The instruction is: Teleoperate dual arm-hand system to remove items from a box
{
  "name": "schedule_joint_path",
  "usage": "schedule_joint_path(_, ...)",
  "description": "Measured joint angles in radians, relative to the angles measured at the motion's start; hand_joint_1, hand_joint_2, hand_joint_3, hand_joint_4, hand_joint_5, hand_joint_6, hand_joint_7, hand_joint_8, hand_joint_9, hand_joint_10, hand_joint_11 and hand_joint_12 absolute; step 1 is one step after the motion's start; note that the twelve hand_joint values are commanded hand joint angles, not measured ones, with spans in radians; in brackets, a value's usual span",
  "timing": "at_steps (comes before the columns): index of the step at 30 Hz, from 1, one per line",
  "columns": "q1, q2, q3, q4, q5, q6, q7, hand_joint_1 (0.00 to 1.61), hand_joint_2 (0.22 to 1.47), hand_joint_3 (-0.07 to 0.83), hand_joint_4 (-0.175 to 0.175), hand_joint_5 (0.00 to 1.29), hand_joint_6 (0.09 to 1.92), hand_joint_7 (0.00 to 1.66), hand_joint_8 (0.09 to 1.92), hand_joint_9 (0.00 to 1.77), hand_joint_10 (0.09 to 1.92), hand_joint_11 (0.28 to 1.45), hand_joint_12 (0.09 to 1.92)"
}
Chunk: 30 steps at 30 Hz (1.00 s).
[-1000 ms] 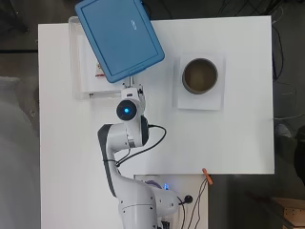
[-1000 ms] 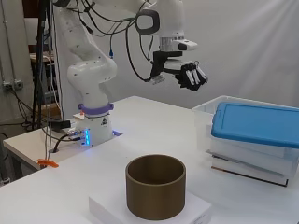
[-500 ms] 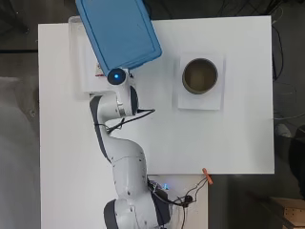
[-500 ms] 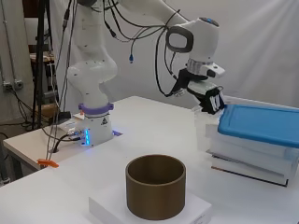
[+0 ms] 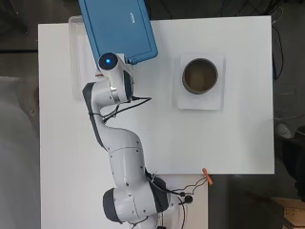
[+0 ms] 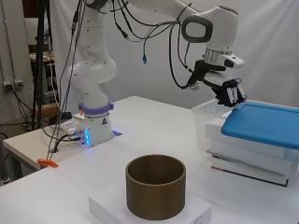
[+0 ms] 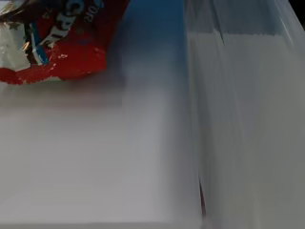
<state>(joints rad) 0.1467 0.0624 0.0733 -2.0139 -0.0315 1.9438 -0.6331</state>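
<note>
Change: the black and white hand has swung from over the white counter to above the clear plastic box's open end, so reaching in looks next.
Hand: fingers curled, holding nothing.
Box: at 11 o'clock on the counter, blue plastic lid askew; a red crinkled snack packet lies inside.
Brown round bowl: at 2 o'clock, seemingly empty.

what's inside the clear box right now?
The wrist view shows a red snack packet inside the clear box. The blue lid, lying skewed, covers most of the box, so the rest is hidden. The hand hovers over the uncovered end.
</note>
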Motion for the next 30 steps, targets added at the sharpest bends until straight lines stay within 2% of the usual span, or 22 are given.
schedule_joint_path(3, 0.002, 0.071, -0.002, 0.080, -0.023, -0.036, 0.026, 0.92, 1.21, -0.001, 0.175, 0.79, 1.26, 1.20, 1.92, 1.40, 1.92, 0.98, 1.77)
schedule_joint_path(6, 0.004, 0.102, 0.007, 0.086, 0.001, -0.040, 0.005, 0.90, 1.22, 0.002, 0.175, 0.77, 1.30, 1.19, 1.92, 1.40, 1.92, 0.97, 1.76)
schedule_joint_path(8, 0.006, 0.080, 0.021, 0.067, 0.027, -0.039, -0.008, 0.77, 1.21, -0.001, 0.091, 0.81, 0.63, 1.17, 1.92, 1.39, 1.92, 0.95, 1.77)
schedule_joint_path(9, 0.007, 0.065, 0.026, 0.062, 0.032, -0.041, -0.009, 0.72, 1.21, -0.001, 0.066, 0.86, 0.37, 1.16, 1.92, 1.38, 1.92, 0.95, 1.77)
schedule_joint_path(10, 0.008, 0.049, 0.030, 0.053, 0.036, -0.043, -0.010, 0.69, 1.21, 0.000, 0.052, 0.89, 0.20, 1.16, 1.92, 1.38, 1.92, 0.95, 1.77)
schedule_joint_path(12, 0.010, 0.012, 0.041, 0.024, 0.046, -0.045, -0.012, 0.66, 1.21, -0.001, 0.040, 0.92, 0.09, 1.16, 1.92, 1.39, 1.92, 0.96, 1.77)
schedule_joint_path(19, 0.012, -0.111, 0.046, -0.092, 0.121, -0.058, -0.038, 0.60, 1.21, 0.001, 0.038, 0.92, 0.09, 1.15, 1.92, 1.39, 1.92, 1.00, 1.79)
schedule_joint_path(23, 0.010, -0.184, 0.036, -0.170, 0.163, -0.096, -0.059, 0.56, 1.20, 0.000, 0.026, 0.86, 0.09, 1.02, 1.79, 1.23, 1.86, 0.88, 1.76)
schedule_joint_path(26, 0.006, -0.168, 0.024, -0.159, 0.156, -0.132, -0.049, 0.58, 1.21, 0.001, 0.041, 0.90, 0.09, 1.03, 1.84, 1.26, 1.89, 0.90, 1.78)
schedule_joint_path(28, 0.003, -0.136, 0.013, -0.149, 0.145, -0.130, -0.044, 0.79, 1.22, 0.002, 0.130, 0.82, 0.83, 1.08, 1.90, 1.32, 1.91, 0.96, 1.79)
schedule_joint_path(29, 0.002, -0.125, 0.008, -0.145, 0.141, -0.126, -0.033, 0.85, 1.22, 0.001, 0.153, 0.80, 1.06, 1.11, 1.92, 1.35, 1.92, 0.97, 1.80)
schedule_joint_path(30, 0.001, -0.115, 0.004, -0.142, 0.139, -0.120, -0.020, 0.88, 1.22, 0.000, 0.165, 0.79, 1.17, 1.13, 1.92, 1.37, 1.92, 0.99, 1.81)
